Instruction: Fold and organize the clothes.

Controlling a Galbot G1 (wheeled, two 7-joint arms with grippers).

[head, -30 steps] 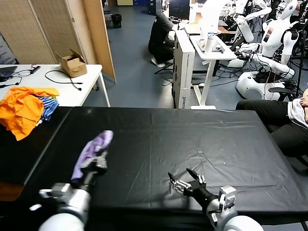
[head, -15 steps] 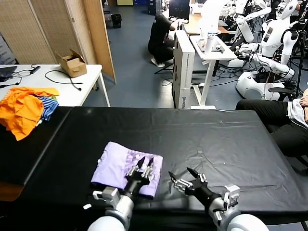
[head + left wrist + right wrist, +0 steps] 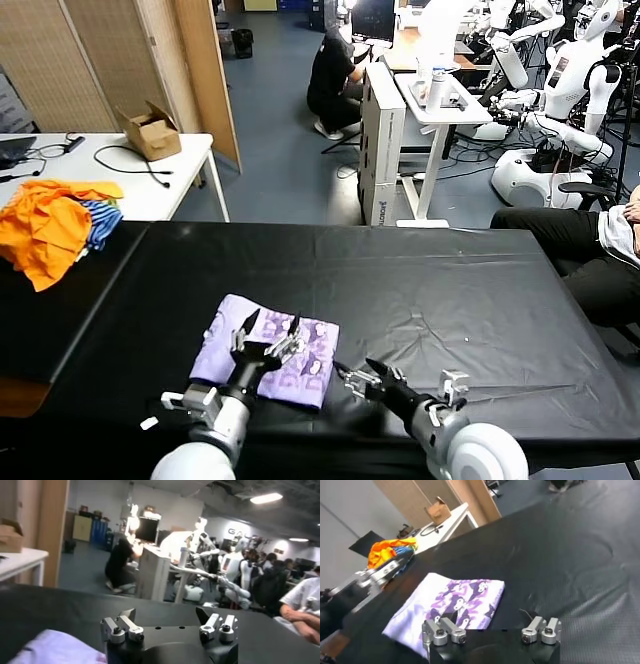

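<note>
Purple print (image 3: 465,600) clearest from right wrist

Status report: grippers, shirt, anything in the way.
Left gripper open over the shirt, holding nothing. Right gripper open, empty, beside it. Shirt folded flat on the black table, print showing. Nothing in the way; orange heap far left.

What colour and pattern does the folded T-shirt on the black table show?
The T-shirt is light lavender with a darker purple print, clearest in the right wrist view.
</note>
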